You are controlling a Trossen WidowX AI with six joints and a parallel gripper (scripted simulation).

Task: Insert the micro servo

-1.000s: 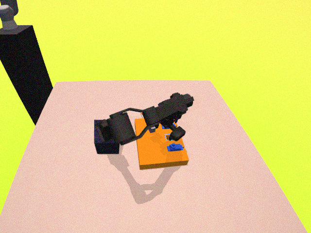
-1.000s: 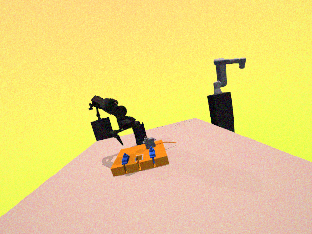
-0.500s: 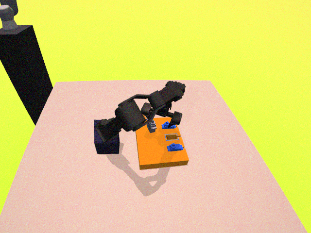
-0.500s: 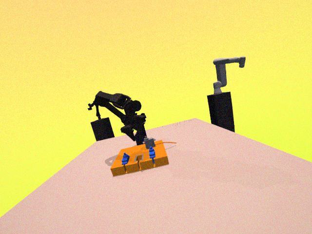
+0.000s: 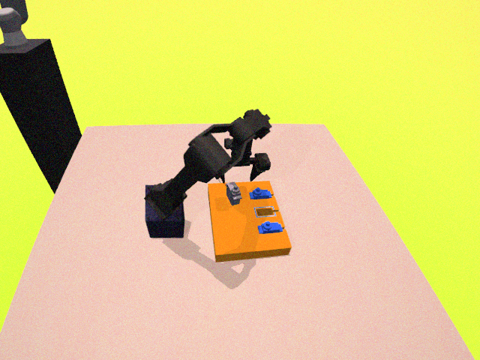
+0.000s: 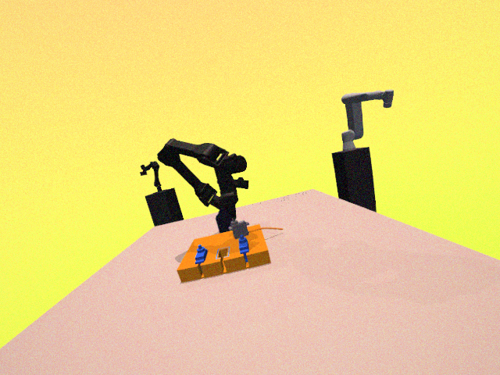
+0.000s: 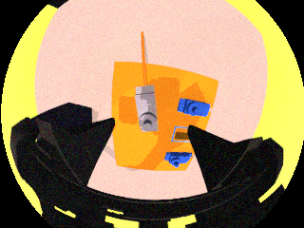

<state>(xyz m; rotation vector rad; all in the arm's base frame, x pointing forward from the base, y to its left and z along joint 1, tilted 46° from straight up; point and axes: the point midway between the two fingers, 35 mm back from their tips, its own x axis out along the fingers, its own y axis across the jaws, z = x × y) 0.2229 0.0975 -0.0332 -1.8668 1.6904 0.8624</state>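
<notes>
1. Here, the black parallel-jaw gripper [image 5: 237,178] hangs over the far edge of the flat orange rectangular deck block [image 5: 232,232], its two dark pointed fingers spread wide with nothing between them.
2. The loose grey box-shaped micro servo [image 5: 233,193] stands on the orange deck near its far edge, on the half towards the arm's base, and it is not in any pocket.
3. In the top view one finger tip sits just behind the grey servo, the other further along the deck's far edge; whether either touches the servo I cannot tell.
4. From the wrist view the grey servo [image 7: 146,109] lies between the two spread fingers and ahead of them, its round output hub facing the camera.
5. A thin orange cable [image 6: 269,229] runs from the grey servo off the deck's far edge and onto the pale pink desk top [image 5: 116,302].
6. The marked empty rectangular pocket [image 5: 265,212], outlined in a pale line, lies on the deck's other long side, between two blue micro servos already seated in the deck.
7. One seated blue servo [image 5: 259,193] is towards the desk's far edge, the other blue servo [image 5: 269,227] towards its near edge.
8. The arm's dark blue square base block [image 5: 164,223] stands on the desk just beside the deck's long side, around the middle of the desk.
9. A tall black pedestal [image 5: 32,104] stands off the desk beyond its far left corner.
</notes>
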